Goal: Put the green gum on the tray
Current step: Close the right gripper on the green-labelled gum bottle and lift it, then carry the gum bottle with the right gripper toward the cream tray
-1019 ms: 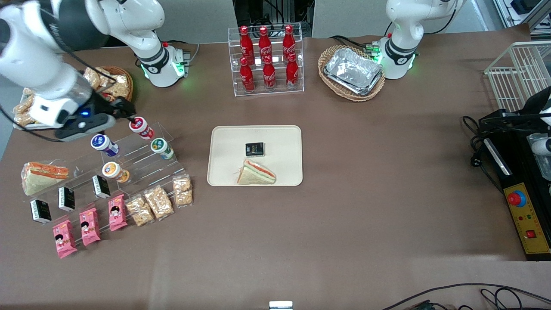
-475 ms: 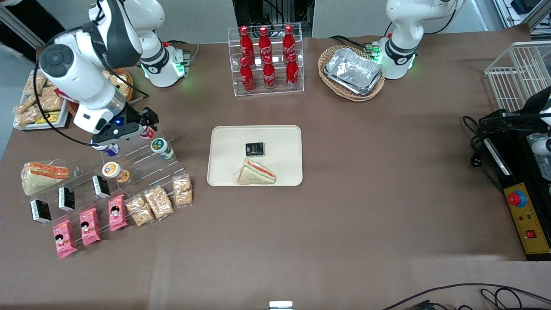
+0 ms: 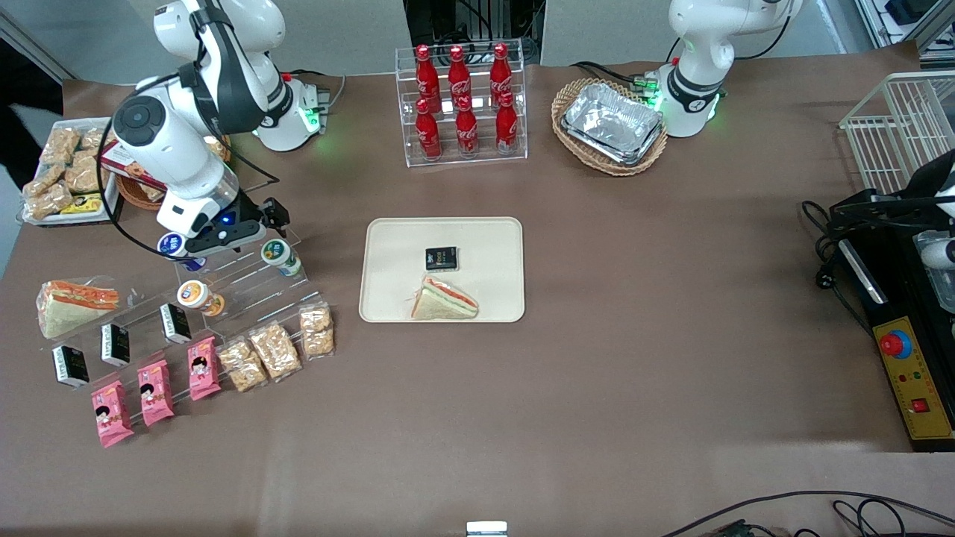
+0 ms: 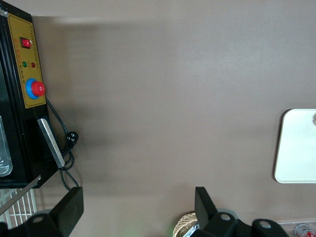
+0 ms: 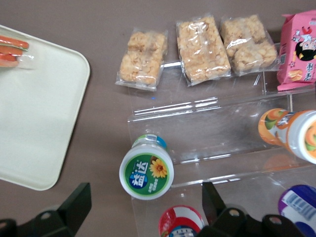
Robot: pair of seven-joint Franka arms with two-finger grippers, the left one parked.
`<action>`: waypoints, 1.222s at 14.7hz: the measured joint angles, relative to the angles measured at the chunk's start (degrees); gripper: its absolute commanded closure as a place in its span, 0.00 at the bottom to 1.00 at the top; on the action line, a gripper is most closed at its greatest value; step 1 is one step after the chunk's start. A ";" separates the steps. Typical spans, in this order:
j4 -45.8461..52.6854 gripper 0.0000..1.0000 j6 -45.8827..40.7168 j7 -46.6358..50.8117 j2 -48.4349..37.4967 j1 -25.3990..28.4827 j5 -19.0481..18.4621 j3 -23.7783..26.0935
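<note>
The green gum [image 3: 280,255] [image 5: 146,174] stands on a step of a clear acrylic rack [image 3: 246,280], its green cap face with a sunflower turned upward. My gripper [image 3: 261,222] [image 5: 144,193] hovers open and empty just above the rack. The green gum sits close by it, slightly nearer the front camera, and a red-topped bottle [image 5: 181,223] lies between the jaws' span. The cream tray [image 3: 388,246] [image 5: 34,113] lies beside the rack toward the table's middle, carrying a sandwich [image 3: 445,298] and a black packet [image 3: 441,258].
On the rack also stand a blue-topped bottle [image 3: 173,246] and an orange-topped bottle [image 3: 195,296]. Cracker packs [image 3: 276,349] and pink snack packs [image 3: 153,391] lie nearer the front camera. A cola bottle rack [image 3: 462,104] and a basket of foil trays [image 3: 610,123] stand farther off.
The arm came down over the rack. The gripper moved across the rack's upper step toward the green gum, now covering the red-topped bottle in the front view.
</note>
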 measured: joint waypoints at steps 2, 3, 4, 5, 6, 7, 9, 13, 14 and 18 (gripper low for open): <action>-1.53 0.00 3.00 0.64 1.00 0.00 0.00 0.04; -2.15 0.00 4.58 0.91 1.69 0.01 0.00 0.08; -2.59 0.00 6.02 1.07 2.45 0.04 0.00 0.13; -2.85 0.00 7.30 1.16 3.28 0.07 0.00 0.18; -2.97 0.00 8.50 1.21 4.12 0.10 0.00 0.21; -2.98 0.00 9.51 1.22 4.91 0.13 0.00 0.21; -3.00 0.00 11.20 1.24 6.44 0.14 0.00 0.21; -3.16 0.18 12.25 1.24 7.57 0.39 0.00 0.22; -3.26 0.31 12.28 1.24 7.56 0.68 0.00 0.23; -3.60 0.71 12.35 1.29 7.54 1.02 0.00 0.27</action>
